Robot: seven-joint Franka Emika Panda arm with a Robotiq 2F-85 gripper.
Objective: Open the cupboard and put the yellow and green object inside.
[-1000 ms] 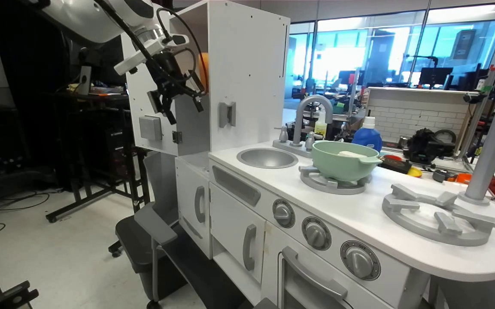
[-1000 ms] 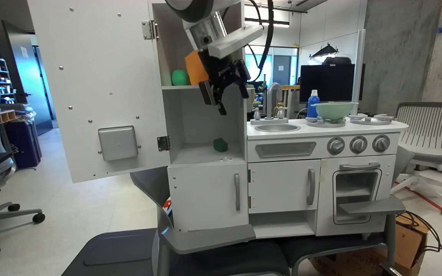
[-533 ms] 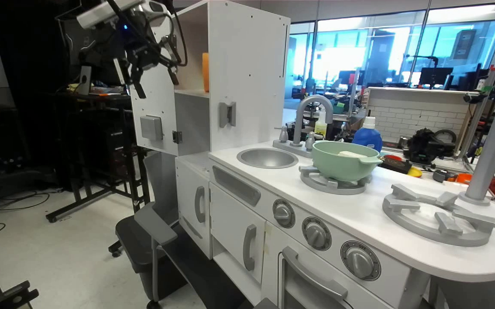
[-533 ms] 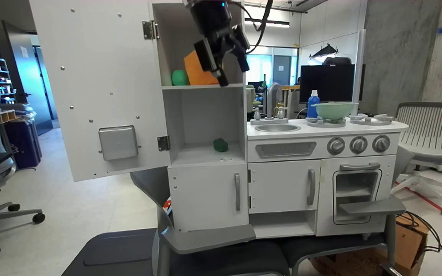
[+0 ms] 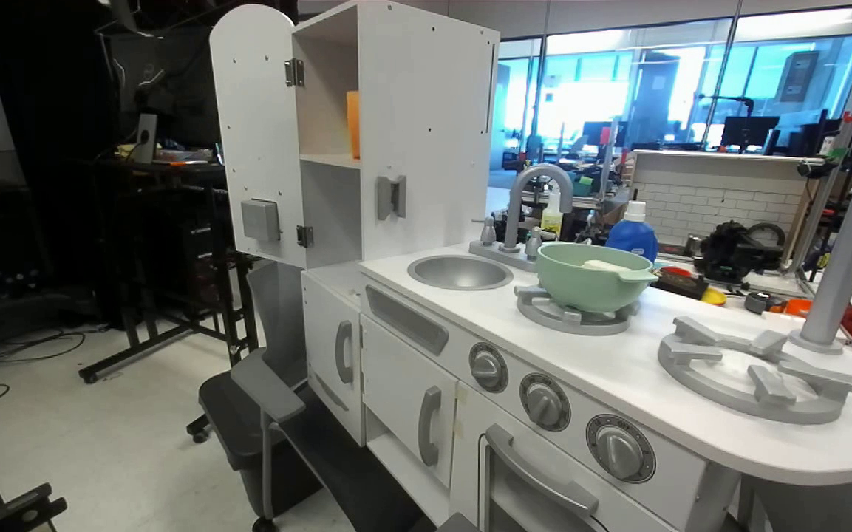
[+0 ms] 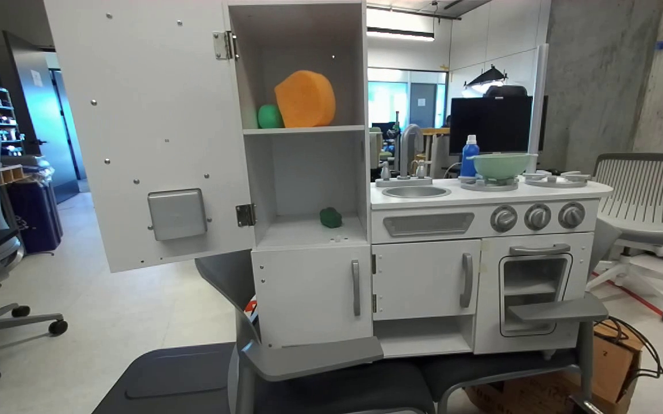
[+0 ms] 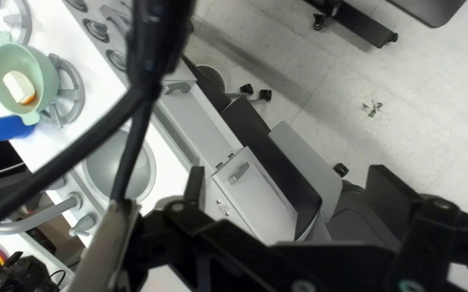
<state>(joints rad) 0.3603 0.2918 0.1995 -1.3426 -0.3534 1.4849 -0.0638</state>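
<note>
In an exterior view: tall cupboard [image 6: 299, 46] of flat, smooth white board, with a white door [image 6: 135, 138] swung right out on 2 metal hinges [image 6: 245, 215], dotted with round screw heads [image 6: 107, 161] and carrying a squarish grey box [image 6: 177, 214]. Up on its white shelf [image 6: 343, 129], got a chunky matte orange lump [image 6: 306, 99], part rounded, part blunt-cornered, plus a smaller bright green rounded piece [image 6: 270, 116] just beside it (can't tell if touching). So yeah, both task bits inside the cupboard. Down on the compartment floor [image 6: 291, 233], a knobbly dark green lump [image 6: 330, 217]. Low in front, a grey armrest [image 6: 314, 359] across the foot of the low cabinet door [image 6: 308, 293].

In an exterior view: just a sliver of orange lump visible past the cupboard's smooth side wall [image 5: 426, 148]. Wide, round pale-green bowl [image 5: 581, 284] on a ring-shaped grey burner [image 5: 536, 318], with a whitish thing [image 5: 607, 265] inside. Round silvery basin [image 5: 462, 273] sunk into the white counter [image 5: 485, 303], curved grey faucet [image 5: 514, 210] behind, white-capped blue plastic bottle [image 5: 631, 236] past the bowl.

In the wrist view: black, angular gripper [image 7: 286, 178] with flat-padded fingers [image 7: 392, 202] spread wide apart. Better look into the bowl here: smooth whitish thing with orange at 1 end. Blurry black cables [image 7: 156, 52] slanting across the counter, hiding part of the basin. Black chair seat [image 7: 278, 166] right alongside the low cabinet door, speckled pale floor [image 7: 441, 101] beyond.
</note>
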